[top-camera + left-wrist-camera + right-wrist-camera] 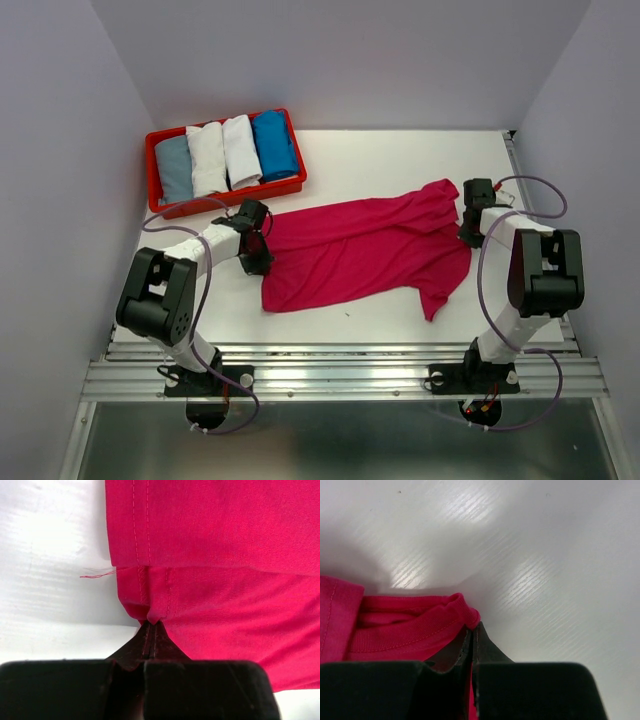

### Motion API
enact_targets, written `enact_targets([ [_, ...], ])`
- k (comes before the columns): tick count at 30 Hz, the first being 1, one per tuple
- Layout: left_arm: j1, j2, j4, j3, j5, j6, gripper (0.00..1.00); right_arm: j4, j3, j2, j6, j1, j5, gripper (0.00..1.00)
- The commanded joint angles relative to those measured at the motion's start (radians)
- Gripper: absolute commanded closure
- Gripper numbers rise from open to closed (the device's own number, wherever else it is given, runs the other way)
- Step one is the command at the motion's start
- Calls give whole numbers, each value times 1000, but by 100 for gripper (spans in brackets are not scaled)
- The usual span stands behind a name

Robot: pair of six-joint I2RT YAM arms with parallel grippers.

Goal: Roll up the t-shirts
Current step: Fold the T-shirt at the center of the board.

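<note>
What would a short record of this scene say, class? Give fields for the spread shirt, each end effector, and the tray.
Spread shirt: magenta-pink t-shirt, lying unrolled and rumpled on the white table
Left end effector: shut on the shirt's stitched hem
Right end effector: shut on the shirt's ribbed collar
Tray: red tray, far left, holding four rolls side by side: grey-blue shirt, left white shirt, right white shirt, bright blue shirt

You've got the magenta-pink tee (365,250) spread across mid-table, running left-right, wrinkled, partly folded over on itself, not rolled. Hem end sits left: double-stitched, w/ a loose thread poking out. Ribbed collar end sits right; one sleeve trails toward near right. Four more are rolled, side by side at far left, left to right: grey-blue tee (174,168), white tee (207,158), second white tee (241,150), bright blue tee (274,144).
</note>
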Motion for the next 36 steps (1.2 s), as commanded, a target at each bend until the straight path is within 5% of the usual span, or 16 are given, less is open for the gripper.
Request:
enact_targets([
  [1, 13, 41, 7, 39, -20, 58, 100, -1, 64, 14, -36, -11, 47, 93],
  [3, 11, 32, 2, 48, 20, 67, 100, -20, 74, -6, -42, -11, 10, 89],
  [5, 11, 19, -1, 51, 34, 82, 100, -37, 77, -24, -54, -11, -4, 73],
  [6, 13, 4, -8, 53, 46, 90, 98, -55, 77, -46, -64, -11, -19, 54],
  [9, 11, -33, -33, 59, 55, 96, 83, -96, 65, -84, -68, -11, -47, 37],
  [10, 11, -43, -41, 59, 57, 98, 71, -104, 57, -115, -68, -11, -53, 34],
  [13, 11, -91, -71, 63, 59, 102, 58, -132, 32, -176, -68, -11, -65, 33],
  [19, 11, -191, -131, 83, 37, 98, 58, -161, 34, -244, -74, -11, -125, 37],
  [26, 11, -173, -116, 140, 71, 92, 59, -54, 49, -203, -29, -11, -390, 49],
  [36, 11, -160, -104, 145, 72, 88, 60, 205, 5, -55, 83, 9, -626, 46],
])
